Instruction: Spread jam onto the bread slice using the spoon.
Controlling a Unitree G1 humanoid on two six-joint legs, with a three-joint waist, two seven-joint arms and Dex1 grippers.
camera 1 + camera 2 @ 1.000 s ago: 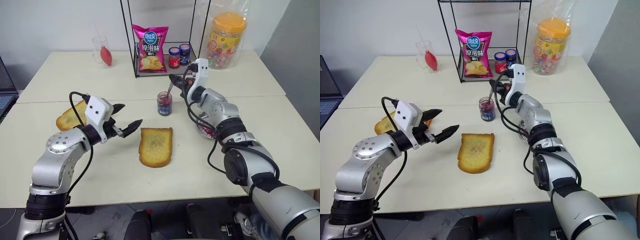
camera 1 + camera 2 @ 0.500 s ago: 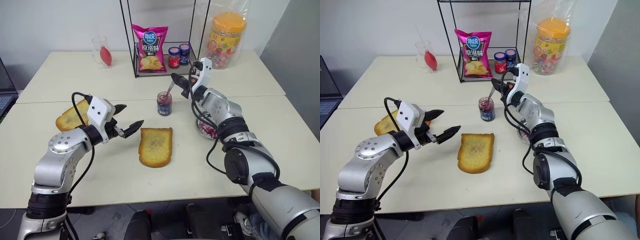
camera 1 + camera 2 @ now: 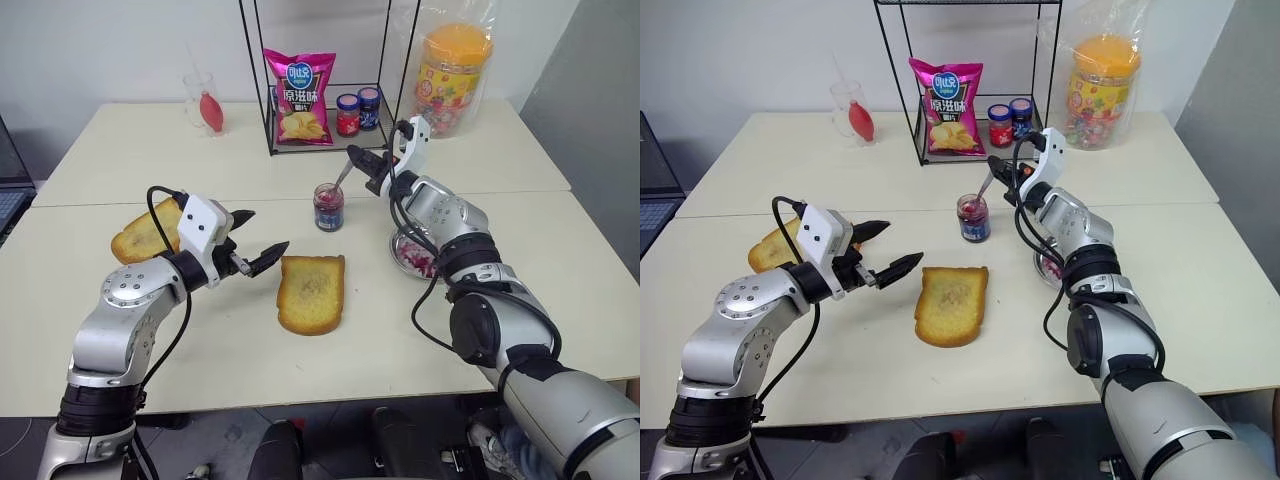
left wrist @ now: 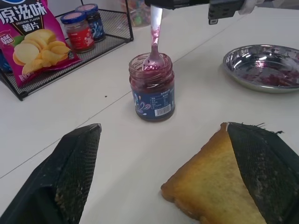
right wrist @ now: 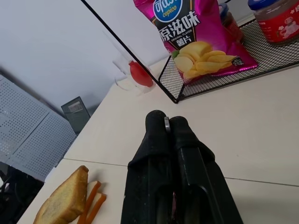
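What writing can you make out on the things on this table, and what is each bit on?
"ORIGINAL FLAVOR": chip bag, under large white Chinese characters.
"copico": same bag's blue logo, seen in the right wrist view.
Jam jar label: barcode and tiny print, too small to read.
Red-lidded jar and blue-lidded jar: labels too small to read.
Big candy tub: colourful label, unreadable.

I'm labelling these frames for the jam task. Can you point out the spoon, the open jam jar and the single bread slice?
spoon (image 4: 153, 51), left wrist view, on its bowl at the jar mouth.
open jam jar (image 3: 328, 208), left eye view, on its glass side.
bread slice (image 3: 953, 301), right eye view, on its golden face.
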